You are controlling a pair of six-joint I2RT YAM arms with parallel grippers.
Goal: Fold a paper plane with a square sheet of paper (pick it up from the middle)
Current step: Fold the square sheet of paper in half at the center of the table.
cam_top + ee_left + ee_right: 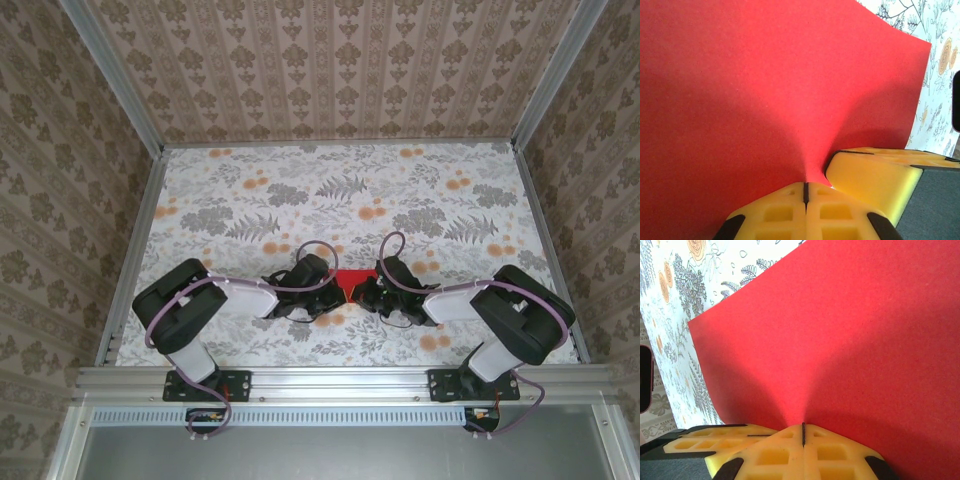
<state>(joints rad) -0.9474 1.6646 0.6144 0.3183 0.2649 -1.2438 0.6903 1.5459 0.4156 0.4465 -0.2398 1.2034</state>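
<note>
Yellow ridged jaws of the left gripper (pixel 805 192) and right gripper (pixel 803 432) both clench the thin bright red square sheet of paper (pixel 765 90), held between the arms over the floral table (pixel 300 190). Pickup seems done, and no crease shows yet.

Table (pixel 340 190) covered in grey-leaf and orange-flower print, arm bases at its near edge

You see the counter (pixel 340 190) covered in a print of grey leaves and orange flowers. Damask-patterned walls (pixel 340 60) rise at its 9, 12 and 3 o'clock sides, and an aluminium rail (pixel 340 378) runs along the 6 o'clock edge.
</note>
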